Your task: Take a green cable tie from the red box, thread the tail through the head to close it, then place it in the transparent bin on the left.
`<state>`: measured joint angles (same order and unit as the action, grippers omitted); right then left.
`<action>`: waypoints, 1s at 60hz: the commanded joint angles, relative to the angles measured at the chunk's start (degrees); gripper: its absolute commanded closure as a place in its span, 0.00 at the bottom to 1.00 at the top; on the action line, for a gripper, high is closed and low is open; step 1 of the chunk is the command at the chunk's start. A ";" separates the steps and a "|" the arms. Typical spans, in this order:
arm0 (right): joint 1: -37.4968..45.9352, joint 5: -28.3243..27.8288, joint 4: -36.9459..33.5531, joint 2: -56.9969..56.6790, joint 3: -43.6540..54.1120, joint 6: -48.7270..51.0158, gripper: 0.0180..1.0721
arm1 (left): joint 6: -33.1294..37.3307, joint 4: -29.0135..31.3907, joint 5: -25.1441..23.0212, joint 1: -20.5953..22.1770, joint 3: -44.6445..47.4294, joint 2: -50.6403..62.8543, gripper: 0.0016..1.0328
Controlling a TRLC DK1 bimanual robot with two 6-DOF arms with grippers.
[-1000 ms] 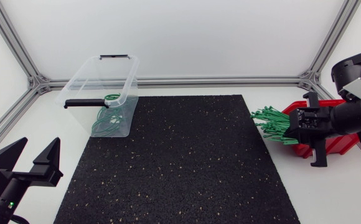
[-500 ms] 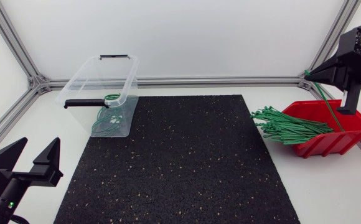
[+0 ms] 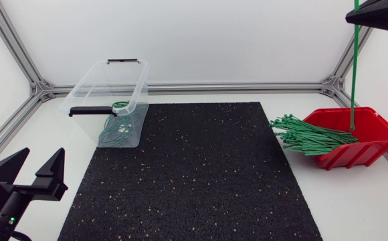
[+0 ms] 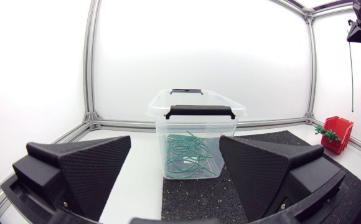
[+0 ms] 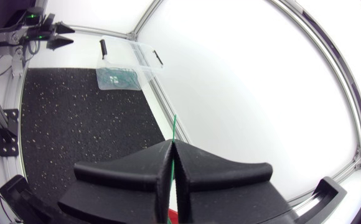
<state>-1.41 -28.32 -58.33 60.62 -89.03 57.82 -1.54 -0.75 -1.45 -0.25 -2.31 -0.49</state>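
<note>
No legible txt, labels, nos. or signs in any view. Nothing readable on bin [image 3: 87, 90], red box [image 3: 381, 130] or mat [image 3: 201, 174].

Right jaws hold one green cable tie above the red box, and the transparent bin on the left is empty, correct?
Not empty: the transparent plastic bin holds looped green cable ties, as the head view shows. The rest is right.
</note>
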 commanded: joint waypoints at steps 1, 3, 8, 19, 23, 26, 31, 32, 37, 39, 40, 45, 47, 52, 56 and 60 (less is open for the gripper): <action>-3.60 0.45 -1.18 0.55 -1.67 -7.46 0.95 | -0.92 1.28 -0.30 0.08 2.22 -0.04 0.04; -5.62 0.98 -1.18 1.43 -2.02 -10.45 0.94 | -0.92 1.28 -0.30 0.08 2.22 -0.04 0.04; -8.08 1.25 -0.03 3.54 -1.49 -17.22 0.94 | -0.92 1.28 -0.30 0.08 2.22 -0.04 0.04; -11.95 0.81 4.89 7.23 2.64 -28.12 0.94 | -0.92 1.37 -0.30 0.16 2.22 -0.04 0.04; -12.39 -0.25 7.44 8.90 3.87 -31.81 0.94 | -0.92 1.37 -0.30 0.25 2.22 -0.04 0.04; -12.48 -1.57 8.58 10.13 4.22 -34.27 0.94 | -0.92 1.37 -0.30 0.25 2.22 -0.04 0.04; -12.56 -2.36 11.04 12.86 4.66 -40.42 0.91 | -0.92 1.46 -0.30 0.25 2.22 -0.04 0.04; -12.65 -2.53 11.57 13.38 4.75 -41.65 0.91 | -0.92 1.46 -0.30 0.25 2.22 -0.04 0.04; -13.18 -5.43 11.66 17.69 4.22 -45.96 0.91 | -0.92 1.46 -0.30 0.25 2.22 0.05 0.04; -13.36 -6.40 11.83 19.98 3.69 -49.30 0.91 | -0.92 1.46 -0.30 0.34 2.22 0.05 0.04; -13.44 -6.84 11.83 20.59 3.60 -50.00 0.91 | -0.92 1.46 -0.30 0.34 2.22 0.05 0.04; -14.94 -8.42 12.09 24.28 2.73 -54.57 0.91 | -0.92 1.46 -0.30 0.25 2.22 0.05 0.04; -15.99 -8.42 12.36 25.69 2.55 -55.80 0.91 | -0.92 1.46 -0.30 0.25 2.22 0.05 0.04; -18.10 -8.60 15.17 28.41 2.64 -62.48 0.92 | -0.92 1.46 -0.30 0.34 2.22 0.05 0.04; -19.95 -8.69 17.02 30.35 2.55 -65.29 0.92 | -0.92 1.46 -0.30 0.25 2.22 0.05 0.04; -20.30 -8.69 20.80 31.75 2.90 -73.20 0.95 | -0.92 1.46 -0.30 0.25 2.22 0.05 0.04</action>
<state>-20.84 -36.36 -40.40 90.67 -85.82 -6.57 -1.54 -0.73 -1.45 -0.25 -2.31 -0.49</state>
